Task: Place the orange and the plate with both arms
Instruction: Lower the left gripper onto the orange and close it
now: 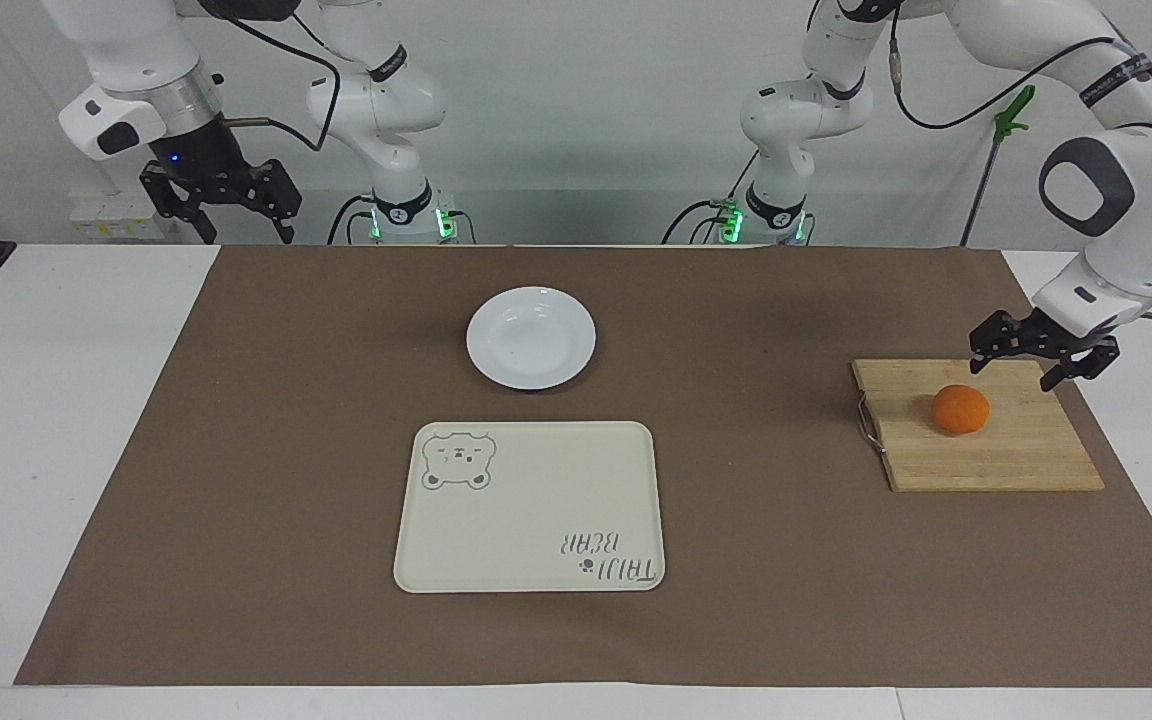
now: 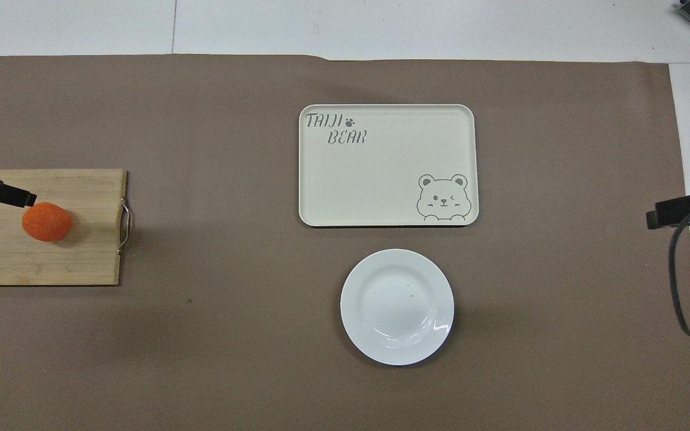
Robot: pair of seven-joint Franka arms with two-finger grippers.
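Observation:
The orange rests on a wooden cutting board at the left arm's end of the table. My left gripper hangs open over the board's edge, well above the orange and not touching it. In the overhead view one of its fingers points at the orange. The white plate lies empty on the brown mat, mid-table. My right gripper waits open, raised at the right arm's end of the table, holding nothing.
A cream rectangular tray with a bear drawing lies empty, farther from the robots than the plate. A brown mat covers most of the white table. The board has a metal handle on its side toward the tray.

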